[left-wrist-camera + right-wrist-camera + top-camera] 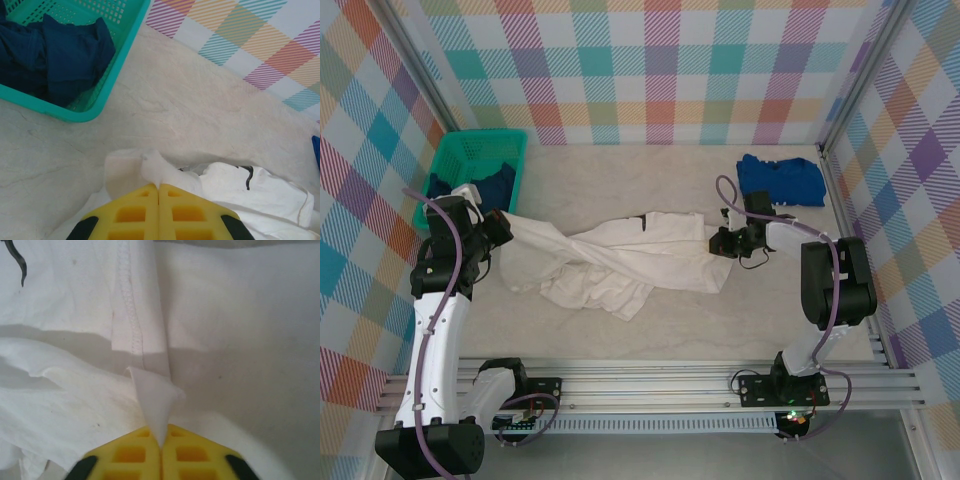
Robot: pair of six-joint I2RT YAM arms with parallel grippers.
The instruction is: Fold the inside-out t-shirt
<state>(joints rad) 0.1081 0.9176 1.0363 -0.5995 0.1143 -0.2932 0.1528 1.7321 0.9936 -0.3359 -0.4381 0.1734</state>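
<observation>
So far, the inside-out t-shirt point(640, 262) is not folded at all. It lies twisted and bunched up in the middle of the counter point(650, 335), between the two arms. The left end effector point(159, 189) is closed tight on a bit of cloth at the shirt's left end, near the green basket point(480, 150). The right end effector point(161, 435) is closed tight on a pinch of cloth at the right end. It looks like the shirt must be pulled flat first, and every fold is left to do.

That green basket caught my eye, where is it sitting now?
In the overhead view the green basket sits in the far left corner of the table, dark blue cloth inside, just beyond the left gripper.
</observation>
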